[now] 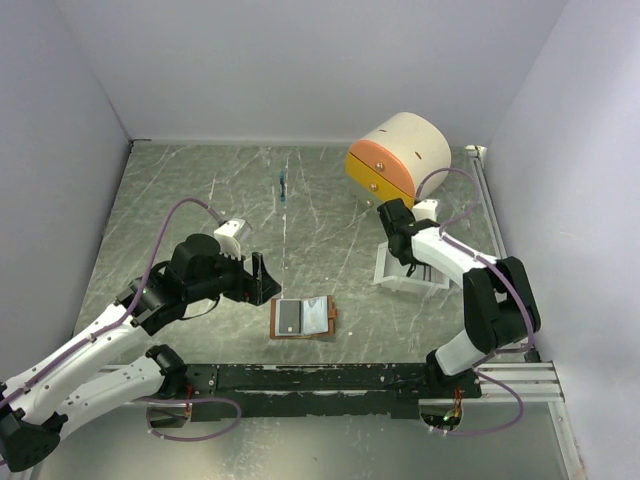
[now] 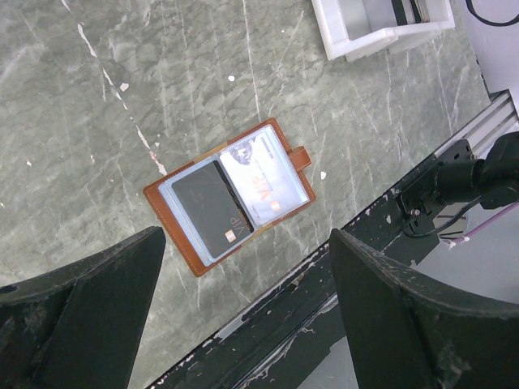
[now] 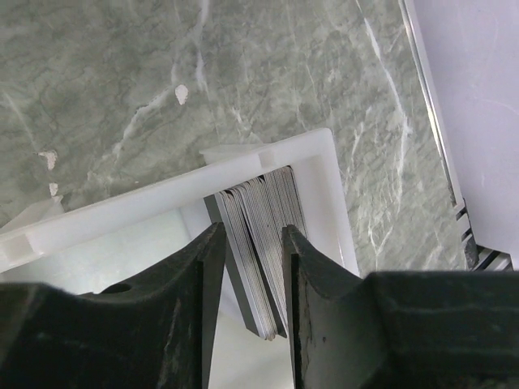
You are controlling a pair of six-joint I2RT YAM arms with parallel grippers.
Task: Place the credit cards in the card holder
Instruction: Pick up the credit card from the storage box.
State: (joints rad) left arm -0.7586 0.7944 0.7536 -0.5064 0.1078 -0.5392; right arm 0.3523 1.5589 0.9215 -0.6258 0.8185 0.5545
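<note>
overhead, the table (image 1: 200, 190) carries a cream-and-orange drawer box (image 1: 400, 155) at about 1 o'clock, a white tray (image 3: 162, 198) at 3 o'clock and the card holder (image 2: 165, 215) at 6 o'clock near the arm bases. the holder lies spread open and flat, pockets up, probably so cards can be slid in from above. a dark card (image 2: 212, 207) sits on its left half and a pale card (image 2: 263, 182) on the other, though i cannot tell how deep either is tucked. the left gripper (image 2: 247, 237) hangs over the holder with its jaws spread wide and nothing in them, likely waiting to steady the leather. the credit cards (image 3: 259, 203) stand on edge in the tray's corner, which leaves their faces free to be pinched. the right gripper (image 3: 251, 235) straddles that stack with jaws drawn narrow. whether they actually bite on a card cannot be told.
</note>
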